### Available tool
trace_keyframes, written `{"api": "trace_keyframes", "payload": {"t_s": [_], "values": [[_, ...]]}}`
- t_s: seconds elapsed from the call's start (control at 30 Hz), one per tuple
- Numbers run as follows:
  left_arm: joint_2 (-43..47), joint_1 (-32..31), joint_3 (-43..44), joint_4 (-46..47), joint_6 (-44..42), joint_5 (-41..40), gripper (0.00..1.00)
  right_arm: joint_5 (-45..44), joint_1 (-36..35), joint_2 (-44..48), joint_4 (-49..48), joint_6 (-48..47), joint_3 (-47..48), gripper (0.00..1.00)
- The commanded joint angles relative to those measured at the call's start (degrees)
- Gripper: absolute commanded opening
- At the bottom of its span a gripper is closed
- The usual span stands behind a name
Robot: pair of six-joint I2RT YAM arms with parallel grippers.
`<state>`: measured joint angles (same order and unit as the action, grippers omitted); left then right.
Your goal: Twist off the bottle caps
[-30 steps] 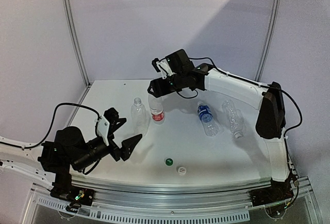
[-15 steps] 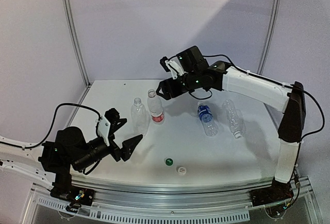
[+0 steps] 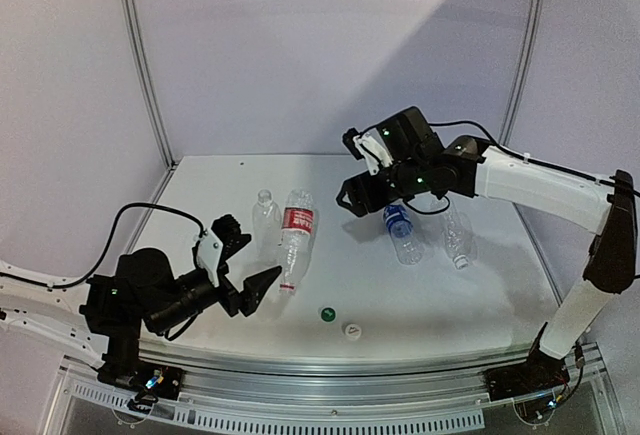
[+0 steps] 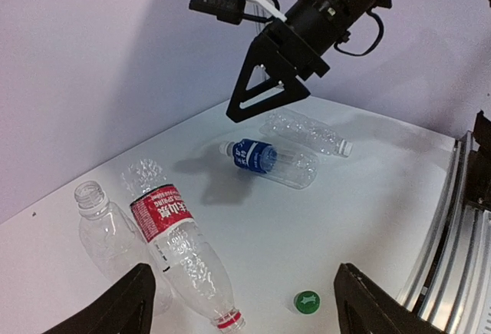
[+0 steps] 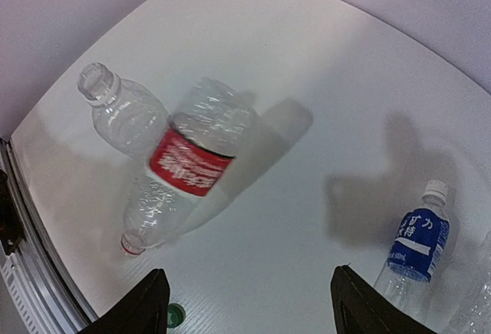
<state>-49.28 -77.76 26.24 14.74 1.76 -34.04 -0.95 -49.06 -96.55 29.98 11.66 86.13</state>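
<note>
- Four bottles are on the table (image 3: 470, 295). We read places on the overhead view, with 12 o'clock at the far wall.
- The left pincer (image 3: 250, 255) hangs well above the near left of the table, its jaws wide apart with nothing between them.
- The red-label bottle (image 3: 295, 240) is just beside it at 2 o'clock. It is tipped over, its capless neck pointing to 6 o'clock, near the pincer's nearer finger but apart from it. We cannot tell whether it lies flat.
- The open unlabelled bottle (image 3: 265, 213) stands upright at the left pincer's 1 o'clock, capless, close against the red-label bottle.
- The green cap (image 3: 327, 313) and the loose white cap (image 3: 351, 330) lie near each other at the left pincer's 4 o'clock, well apart from it.
- The right pincer (image 3: 352, 200) hangs above the table with its jaws apart and empty.
- The blue-label bottle (image 3: 402, 233) lies on its side at the right pincer's 4 o'clock, with its screwed-on white cap (image 5: 436, 190) in place.
- The second unlabelled bottle (image 3: 455, 230) lies farther out, toward 3 o'clock, with a pale cap (image 4: 347, 148) on its 6 o'clock end.
</note>
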Motion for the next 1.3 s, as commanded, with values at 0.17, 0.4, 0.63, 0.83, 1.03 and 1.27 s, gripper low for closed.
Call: {"api": "trace_keyframes", "payload": {"t_s": [0.17, 0.4, 0.63, 0.83, 1.03, 1.27], "values": [[-2.17, 0.32, 0.83, 0.86, 0.40, 0.60, 0.82, -3.96, 3.02, 0.03, 2.10, 0.85, -3.34, 0.73], [-1.92, 0.32, 0.87, 0.74, 0.45, 1.10, 0.82, -7.03, 3.78, -3.25, 5.01, 0.78, -1.51, 0.73], [-1.90, 0.32, 1.09, 0.40, 0.66, 2.08, 0.83, -6.97, 10.69, -11.84, 9.21, 2.19, 2.63, 0.73], [-1.79, 0.32, 1.35, -0.06, 0.97, 2.40, 0.83, -8.55, 11.31, -16.90, 13.59, 1.96, 5.36, 0.75], [-1.60, 0.24, 1.45, -0.38, 1.14, 2.32, 0.82, -9.55, 12.24, -20.22, 16.33, 2.43, 4.50, 0.75], [-1.40, 0.24, 1.36, -0.43, 1.15, 2.12, 0.83, -10.07, 12.49, -22.09, 17.81, 3.08, 1.90, 0.75]]}}
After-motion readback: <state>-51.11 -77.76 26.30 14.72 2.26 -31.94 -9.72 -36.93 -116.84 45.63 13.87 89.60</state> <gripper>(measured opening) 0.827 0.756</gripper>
